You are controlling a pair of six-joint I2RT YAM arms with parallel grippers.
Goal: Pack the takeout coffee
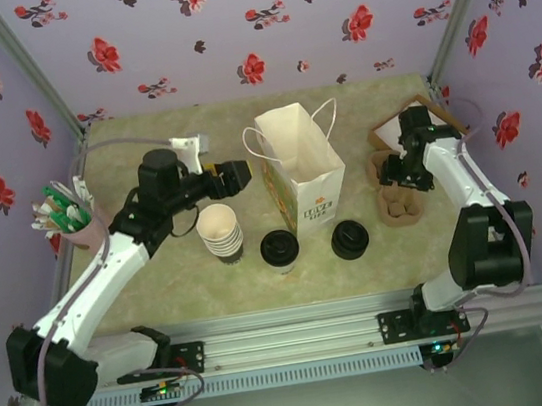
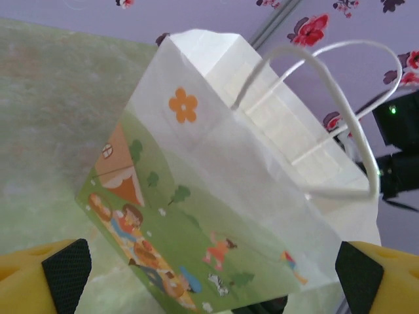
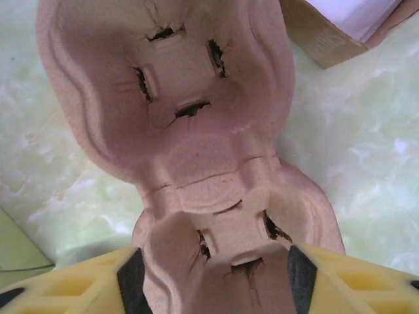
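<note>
The takeout coffee [image 1: 280, 249], a small pale cup under a black lid, stands in front of the white paper bag [image 1: 302, 173]. The bag is upright with its mouth open. My left gripper [image 1: 237, 177] hovers open just left of the bag. In the left wrist view, the bag's printed side [image 2: 249, 163] lies beyond the spread fingertips [image 2: 62, 268], and nothing is between them. My right gripper [image 1: 395, 171] hovers above the brown pulp cup carrier [image 1: 399, 200]. In the right wrist view its pads [image 3: 131, 281] are spread above the carrier, not touching it.
A stack of lidless cream cups [image 1: 221, 232] stands left of the coffee. A stack of loose black lids [image 1: 349, 239] is to its right. A holder of green and white utensils [image 1: 69, 216] sits at the far left, and a cardboard box [image 1: 430, 115] is at the back right.
</note>
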